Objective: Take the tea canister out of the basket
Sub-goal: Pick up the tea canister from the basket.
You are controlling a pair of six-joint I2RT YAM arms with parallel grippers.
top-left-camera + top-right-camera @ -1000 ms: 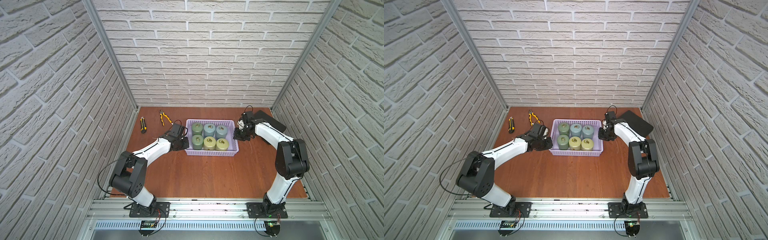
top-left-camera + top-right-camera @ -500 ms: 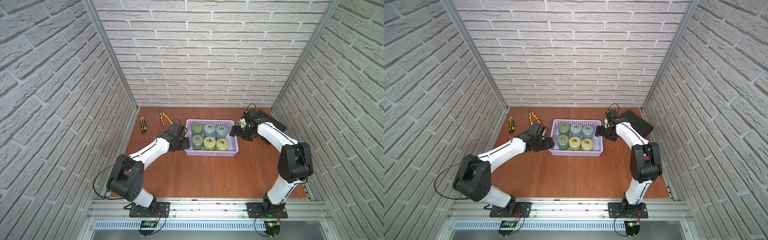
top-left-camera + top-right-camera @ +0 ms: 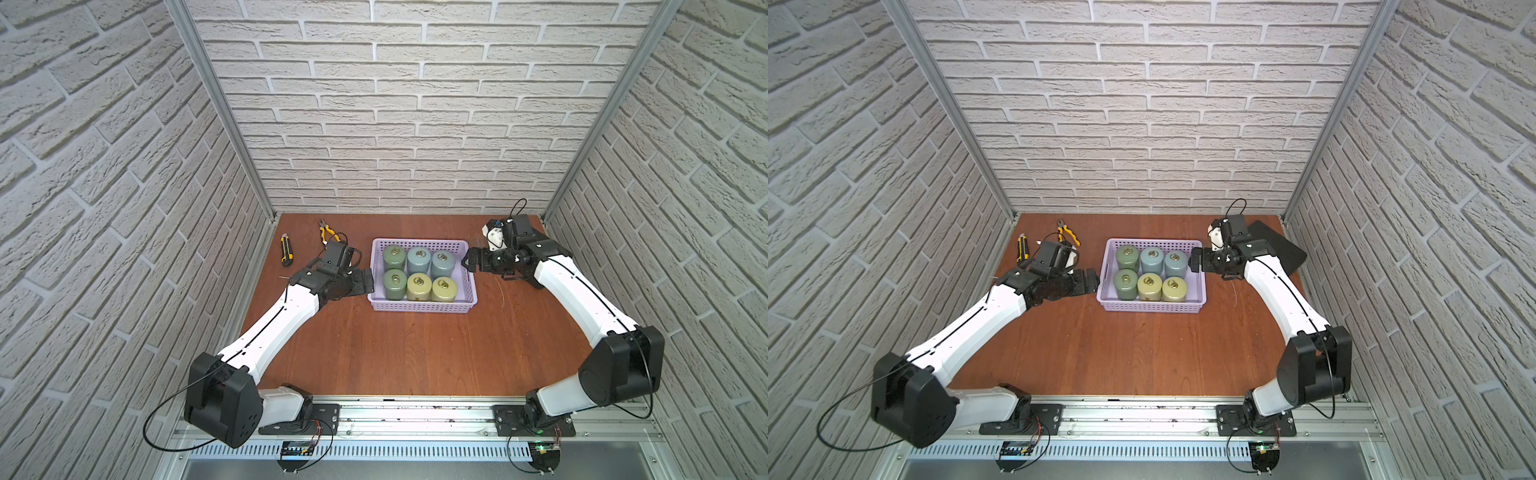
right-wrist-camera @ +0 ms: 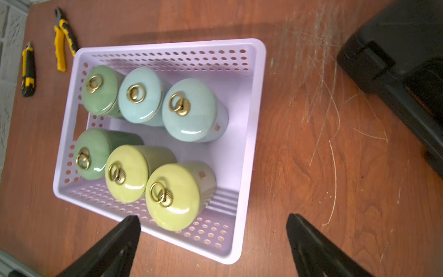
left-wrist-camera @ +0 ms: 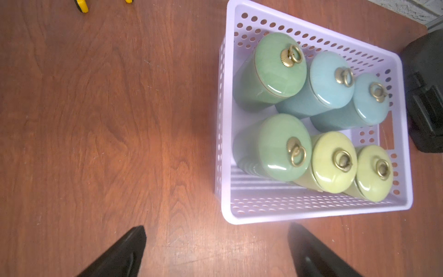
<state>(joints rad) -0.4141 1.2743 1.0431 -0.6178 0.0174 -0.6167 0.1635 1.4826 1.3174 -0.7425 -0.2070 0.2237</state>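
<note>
Left pincer point(image 5: 215, 226) and right pincer point(image 4: 212, 215) both gape wide.

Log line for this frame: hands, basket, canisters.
left hand: open, empty, beside basket | right hand: open, empty, at opposite end | canisters: six, all in basket | removal: not yet done

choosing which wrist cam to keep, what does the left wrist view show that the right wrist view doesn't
Only the left wrist view: the left gripper, open, over bare table. Only the right wrist view: the right gripper, open, the whole pliers and utility knife, and pale scratches. Both: the lavender basket holding six lidded canisters, and part of the black case.
</note>
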